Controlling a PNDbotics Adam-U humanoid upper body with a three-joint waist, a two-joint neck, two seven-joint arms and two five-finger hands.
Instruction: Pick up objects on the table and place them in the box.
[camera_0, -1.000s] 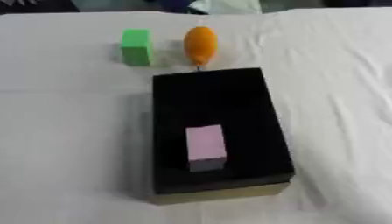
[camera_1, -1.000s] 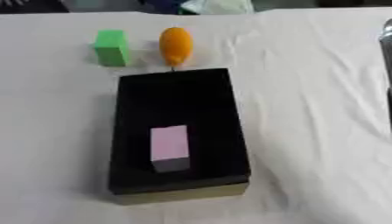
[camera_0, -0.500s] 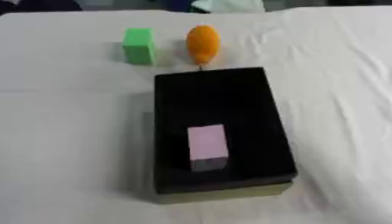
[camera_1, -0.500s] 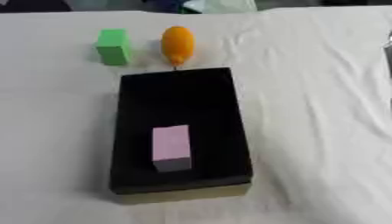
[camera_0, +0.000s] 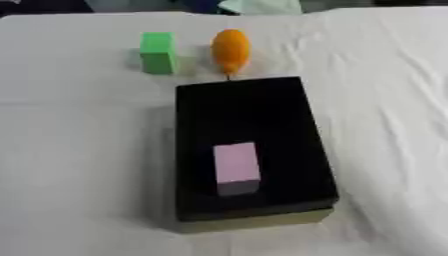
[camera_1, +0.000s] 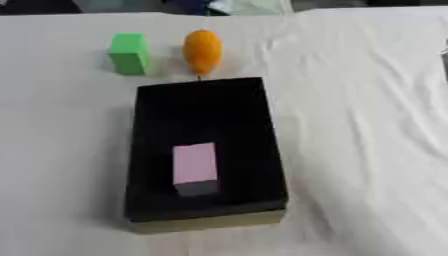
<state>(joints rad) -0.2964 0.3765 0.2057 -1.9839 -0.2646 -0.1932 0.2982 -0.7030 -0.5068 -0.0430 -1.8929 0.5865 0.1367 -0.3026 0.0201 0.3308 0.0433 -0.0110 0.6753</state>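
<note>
Left eye view shows the white cloth-covered table (camera_0: 79, 150) as the largest surface, with the black rectangular open-topped box (camera_0: 249, 107) standing near its centre. Compared with the pictures from a second ago, nothing on the table has changed place: the layout is the same, and any slight offset reads as head motion. Only a sliver of the right robot hand appears, at the right edge of the right eye view, so the hands' finger state cannot be told, and nothing is being held in sight. The pale pink rectangular block (camera_0: 236, 167) lies inside the box, toward its near end. The orange oval fruit-shaped object (camera_0: 231, 49) lies just beyond the far wall of the box, close to it. The green rectangular block (camera_0: 158, 52) stands beyond the box's far left corner, apart from the box, left of the orange object. Judgement: one object is stowed, two remain, and no pick is under way.
</note>
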